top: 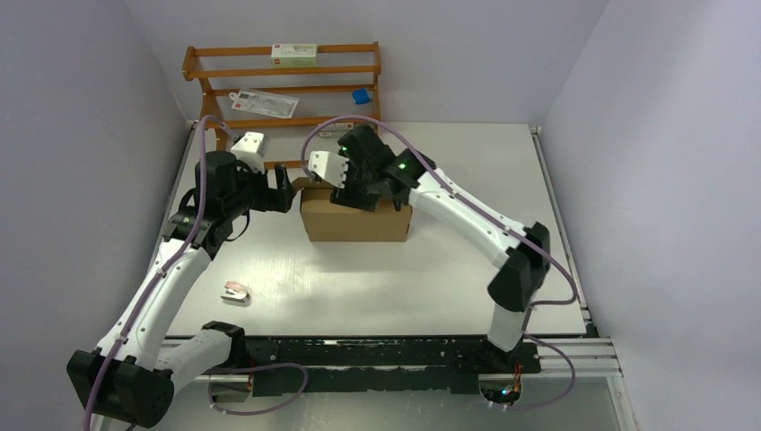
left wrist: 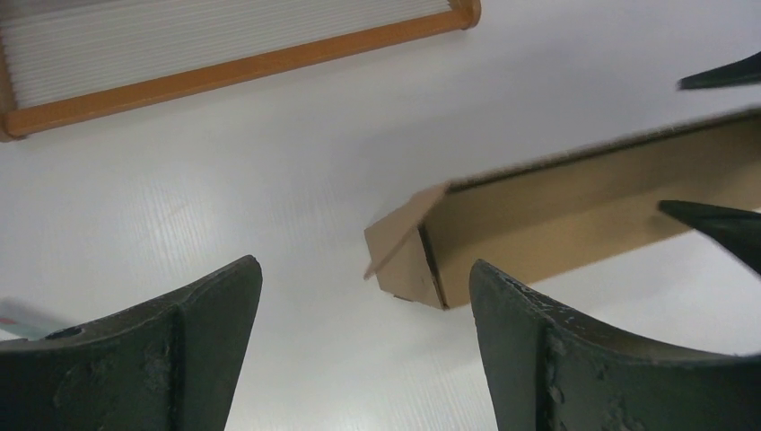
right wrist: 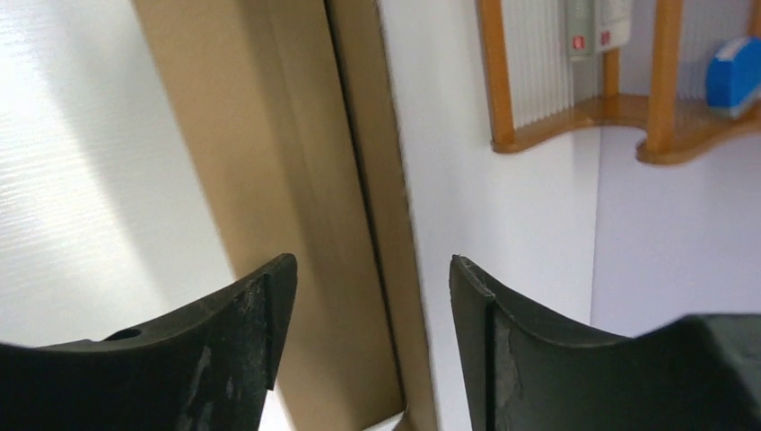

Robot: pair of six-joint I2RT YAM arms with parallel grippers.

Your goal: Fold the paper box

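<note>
- The paper box (top: 356,221) stands on the table (top: 467,269), a little left of the middle of the top view, folded into a shallow brown rectangular shape.
- Its long axis runs left to right across that frame, parallel to the table's near edge, with one long side wall facing the arm bases.
- In the left wrist view the box (left wrist: 574,211) slants from the lower middle up to the right edge. A small flap stands out at its near corner.
- The left hand (top: 285,193) is just beside the box's left end, its fingers wide apart and holding nothing. The box corner shows beyond the gap (left wrist: 365,268).
- The right hand (top: 352,196) is over the box's top, near the middle of its length. Its fingers are apart and not clamped, and a long cardboard edge (right wrist: 296,180) runs down the frame between them (right wrist: 371,260).
- A wooden rack (top: 283,81) stands at the table's far edge, upper left of the top view, with a small white carton (top: 293,54) on its top shelf.
</note>
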